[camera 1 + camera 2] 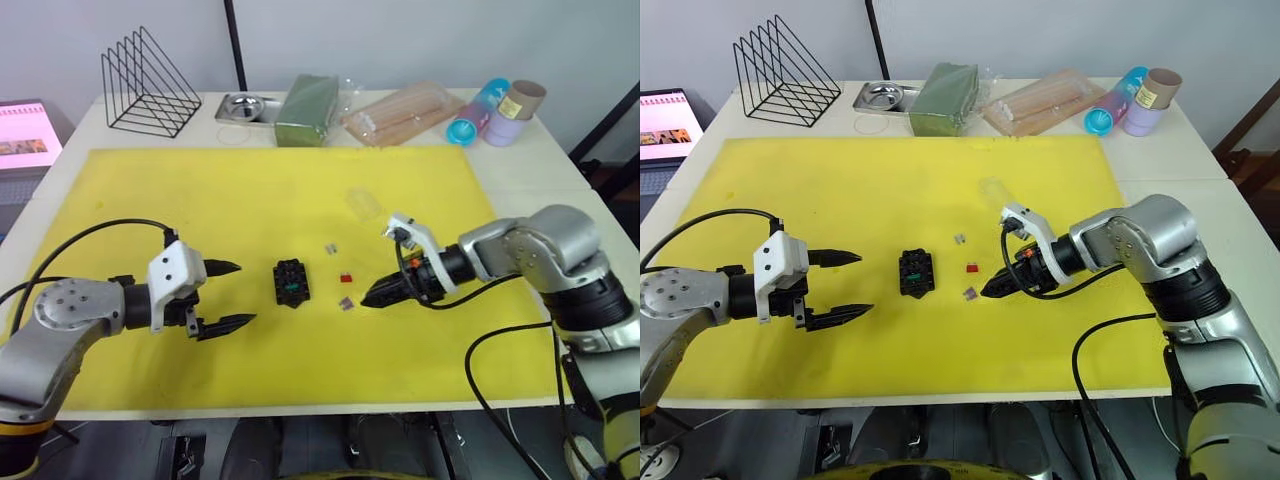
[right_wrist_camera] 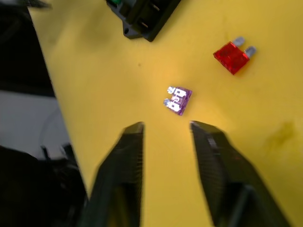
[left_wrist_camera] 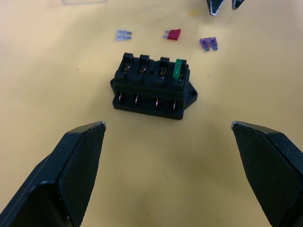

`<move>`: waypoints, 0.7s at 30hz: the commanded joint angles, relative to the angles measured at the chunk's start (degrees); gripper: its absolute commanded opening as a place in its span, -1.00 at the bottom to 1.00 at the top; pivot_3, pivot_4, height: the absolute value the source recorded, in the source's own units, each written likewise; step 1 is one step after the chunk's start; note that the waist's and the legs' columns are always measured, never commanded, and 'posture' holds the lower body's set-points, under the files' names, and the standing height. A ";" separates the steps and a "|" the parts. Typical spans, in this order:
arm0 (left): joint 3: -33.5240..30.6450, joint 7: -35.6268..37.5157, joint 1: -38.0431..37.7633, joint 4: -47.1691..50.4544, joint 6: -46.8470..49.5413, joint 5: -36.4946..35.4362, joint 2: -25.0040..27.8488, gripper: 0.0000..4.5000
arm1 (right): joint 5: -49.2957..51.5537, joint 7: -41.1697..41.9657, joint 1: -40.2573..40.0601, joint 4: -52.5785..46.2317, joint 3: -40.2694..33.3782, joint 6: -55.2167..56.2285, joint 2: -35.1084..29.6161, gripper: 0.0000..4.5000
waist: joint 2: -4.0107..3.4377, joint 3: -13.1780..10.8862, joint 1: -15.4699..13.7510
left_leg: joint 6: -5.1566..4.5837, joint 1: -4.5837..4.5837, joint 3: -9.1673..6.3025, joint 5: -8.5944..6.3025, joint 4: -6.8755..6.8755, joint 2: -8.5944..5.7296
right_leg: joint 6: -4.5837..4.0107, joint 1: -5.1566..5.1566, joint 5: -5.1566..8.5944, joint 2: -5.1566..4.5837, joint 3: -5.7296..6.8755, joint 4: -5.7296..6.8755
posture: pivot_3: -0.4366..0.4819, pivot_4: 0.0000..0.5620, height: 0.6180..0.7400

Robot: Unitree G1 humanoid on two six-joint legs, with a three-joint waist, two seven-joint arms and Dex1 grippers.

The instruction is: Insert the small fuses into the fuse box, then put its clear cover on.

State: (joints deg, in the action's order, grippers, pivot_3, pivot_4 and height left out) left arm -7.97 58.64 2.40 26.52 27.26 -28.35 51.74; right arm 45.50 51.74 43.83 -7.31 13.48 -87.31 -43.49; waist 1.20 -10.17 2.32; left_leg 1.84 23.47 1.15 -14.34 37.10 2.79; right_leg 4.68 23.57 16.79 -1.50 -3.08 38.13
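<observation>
- Fuse box (image 1: 291,281) sits flat on yellow mat (image 1: 250,190), roughly mid-mat, between the two grippers.
- Green fuse (image 3: 178,69) is seated upright in an end slot of the box's top row; we see the other 3 top slots vacant.
- Purple fuse (image 2: 178,100) lies flat on mat, loose, just ahead of R gripper tips.
- Red fuse (image 2: 231,56) lies flat on mat near the purple one, apart from it, on the far side from the robot.
- Greyish fuse (image 3: 123,34) lies flat on mat, a bit further from the robot than the red one, not touching anything.
- Clear cover (image 1: 364,204) rests on mat beyond the loose fuses, well apart from the box.
- L gripper (image 1: 228,295): fingers spread wide, nothing between them, pointed at the box from its left, near but not touching.
- R gripper (image 1: 368,298): fingers parted with a narrow gap, nothing held, tips low over mat just beside purple fuse; we can't tell if tips touch mat.
- Back of table beyond mat: wire rack (image 1: 148,84), metal tray (image 1: 246,107), green packet (image 1: 308,110), clear bag of sticks (image 1: 403,113), cups (image 1: 497,112).
</observation>
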 commanded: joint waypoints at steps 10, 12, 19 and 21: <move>-0.14 1.61 3.03 -0.27 -0.39 -0.68 0.83 1.00 | 6.98 -15.89 -10.78 1.43 -15.67 -5.19 13.10 -0.15 | 0.02 0.01 0.09 | 0.00 0.00 0.00 0.00 0.00 -0.03 | 0.01 -0.02 0.00 0.05 -0.04 0.00 | -0.05 -0.47 1.00; -0.07 1.73 3.11 -0.22 -0.34 -0.68 0.82 1.00 | 8.93 -18.29 -11.87 1.13 -15.90 -5.19 13.51 -0.15 | 0.02 0.02 0.13 | 0.00 0.00 0.01 0.00 0.00 -0.03 | 0.01 -0.03 0.00 0.05 -0.05 -0.01 | -0.05 -0.47 1.00; 0.29 1.72 3.36 -0.11 -0.14 -0.64 0.57 1.00 | 14.17 -25.14 -13.32 2.75 -17.92 -5.19 14.81 -0.15 | 0.02 0.02 0.16 | 0.00 0.00 -0.02 0.00 -0.01 -0.03 | 0.02 -0.03 0.00 0.08 -0.04 -0.01 | -0.05 -0.47 1.00; 0.35 1.58 3.27 0.00 -0.13 -0.62 0.43 1.00 | 15.27 -27.27 -13.44 3.93 -18.71 -5.19 15.83 -0.15 | 0.03 0.02 0.18 | 0.00 0.00 -0.02 0.00 -0.01 -0.02 | 0.02 -0.03 0.00 0.08 -0.04 -0.01 | -0.05 -0.47 1.00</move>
State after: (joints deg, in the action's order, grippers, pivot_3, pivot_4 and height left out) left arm -7.57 60.12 5.21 25.68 27.27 -28.79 51.82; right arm 59.32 26.51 30.73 -4.11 -3.96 -92.15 -28.48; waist 1.23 -10.16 2.50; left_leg 1.84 23.47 1.13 -14.34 37.08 2.76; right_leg 4.69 23.54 16.78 -1.42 -3.12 38.13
